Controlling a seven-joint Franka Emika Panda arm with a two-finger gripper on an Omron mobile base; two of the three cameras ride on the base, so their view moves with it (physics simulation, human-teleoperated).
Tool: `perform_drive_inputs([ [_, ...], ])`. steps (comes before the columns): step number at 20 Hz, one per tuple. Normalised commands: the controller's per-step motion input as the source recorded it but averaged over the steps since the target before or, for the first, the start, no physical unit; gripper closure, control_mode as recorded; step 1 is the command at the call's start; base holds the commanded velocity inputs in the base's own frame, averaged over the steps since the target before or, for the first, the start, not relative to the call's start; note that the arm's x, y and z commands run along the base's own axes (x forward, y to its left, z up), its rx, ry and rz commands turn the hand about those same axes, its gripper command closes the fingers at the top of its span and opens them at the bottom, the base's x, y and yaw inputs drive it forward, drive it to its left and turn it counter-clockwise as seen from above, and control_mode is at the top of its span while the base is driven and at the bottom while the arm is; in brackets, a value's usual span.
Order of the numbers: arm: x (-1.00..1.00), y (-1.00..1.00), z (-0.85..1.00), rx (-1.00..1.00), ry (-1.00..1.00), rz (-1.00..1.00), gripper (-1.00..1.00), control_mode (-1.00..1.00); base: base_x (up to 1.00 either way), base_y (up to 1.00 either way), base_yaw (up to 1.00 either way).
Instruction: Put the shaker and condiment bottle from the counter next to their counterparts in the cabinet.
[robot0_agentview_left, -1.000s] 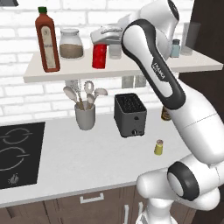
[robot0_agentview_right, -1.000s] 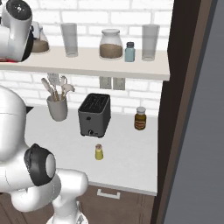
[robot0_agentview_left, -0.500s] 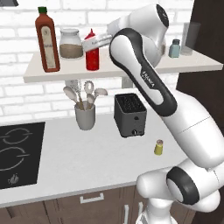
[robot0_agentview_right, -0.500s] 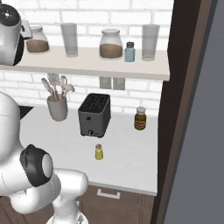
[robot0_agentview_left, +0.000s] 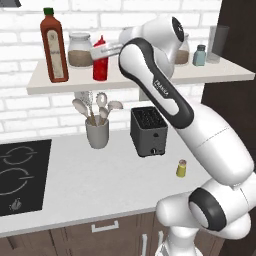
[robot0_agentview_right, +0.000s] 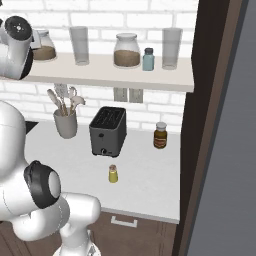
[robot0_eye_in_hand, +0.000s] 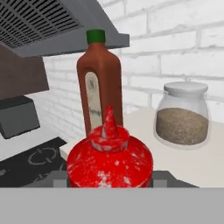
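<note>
The red condiment bottle (robot0_agentview_left: 100, 61) stands upright on the white cabinet shelf (robot0_agentview_left: 55, 86), just in front of a lidded jar and to the right of the tall dark-red sauce bottle (robot0_agentview_left: 54, 46). My gripper (robot0_agentview_left: 102, 49) reaches in from the right and is shut on the condiment bottle. The hand view looks down on the red nozzle (robot0_eye_in_hand: 109, 157), with the green-capped sauce bottle (robot0_eye_in_hand: 99, 85) close behind. The yellow-olive shaker (robot0_agentview_left: 181, 168) (robot0_agentview_right: 113, 174) stands on the grey counter (robot0_agentview_left: 75, 190) in front of the toaster. The pale blue shaker (robot0_agentview_left: 199, 55) (robot0_agentview_right: 148, 59) is at the shelf's right.
A black toaster (robot0_agentview_left: 148, 131) and a utensil cup (robot0_agentview_left: 97, 132) stand at the back of the counter, with the cooktop (robot0_agentview_left: 20, 175) to the left. An amber jar (robot0_agentview_right: 160, 135) is near the dark wall. Jars (robot0_eye_in_hand: 182, 116) and glasses (robot0_agentview_right: 171, 47) line the shelf.
My arm has swung left along the shelf with the red bottle and lowered it a little; the bottle now stands nearer the tall sauce bottle. The yellow shaker has not moved.
</note>
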Motion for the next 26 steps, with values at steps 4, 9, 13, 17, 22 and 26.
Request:
perform_drive_inputs([
  [4, 0.45, 0.00, 0.01, 0.02, 0.04, 0.00, 1.00, -1.00, 0.00, 0.00, 0.00],
  [9, 0.39, 0.00, 0.00, 0.00, 0.00, 0.00, 1.00, -1.00, 0.00, 0.00, 0.00],
  [13, 0.24, 0.03, 0.00, -0.02, -0.02, 0.00, 1.00, -1.00, 0.00, 0.00, 0.00],
  [17, 0.15, 0.09, 0.00, -0.05, -0.04, 0.00, 1.00, -1.00, 0.00, 0.00, 0.00],
  [22, 0.13, 0.16, 0.00, -0.04, 0.00, 0.00, 1.00, -1.00, 0.00, 0.00, 0.00],
  [26, 0.21, 0.09, 0.00, 0.00, 0.00, 0.00, 1.00, -1.00, 0.00, 0.00, 0.00],
])
